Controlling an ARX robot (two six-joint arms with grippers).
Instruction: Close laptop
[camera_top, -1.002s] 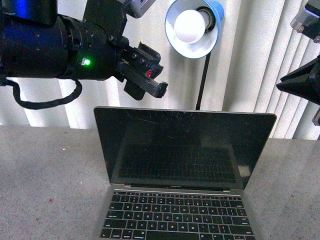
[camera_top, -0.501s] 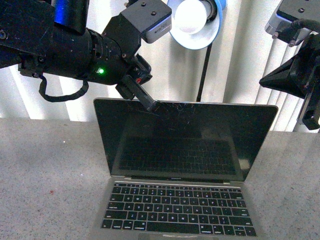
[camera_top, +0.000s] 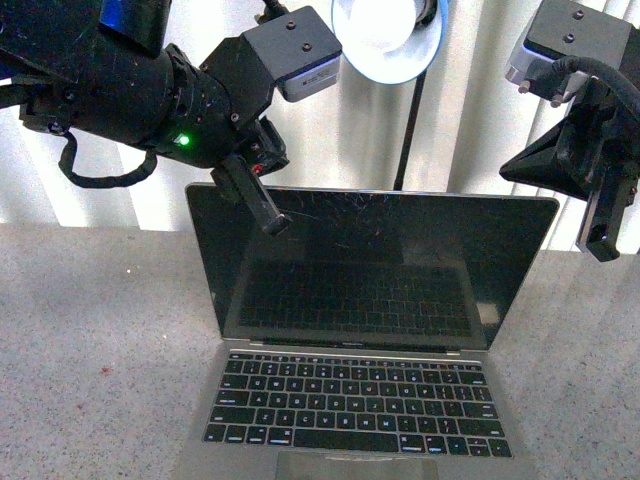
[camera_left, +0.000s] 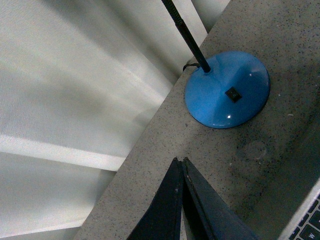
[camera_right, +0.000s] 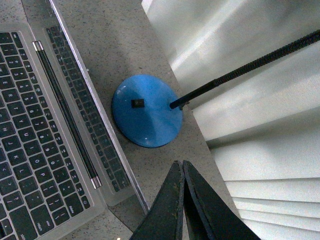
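Note:
The silver-grey laptop (camera_top: 360, 330) stands open on the speckled grey table, its scratched black screen upright and facing me, its black keyboard at the front. My left gripper (camera_top: 274, 224) is shut and empty; its tip lies over the top left part of the screen, just below the lid's top edge. My right gripper (camera_top: 603, 245) is shut and empty, beside the lid's top right corner and apart from it. The right wrist view shows the keyboard and the lid's edge (camera_right: 75, 100). The left wrist view shows a keyboard corner (camera_left: 307, 225).
A blue desk lamp stands behind the laptop, its lit shade (camera_top: 385, 40) above the lid, its round blue base (camera_left: 227, 90) on the table behind, also in the right wrist view (camera_right: 146, 111). White vertical blinds (camera_top: 480, 120) close off the back.
My left gripper has come down and leftwards from above the lid to in front of the screen's top left. My right arm has moved in towards the lid's right corner.

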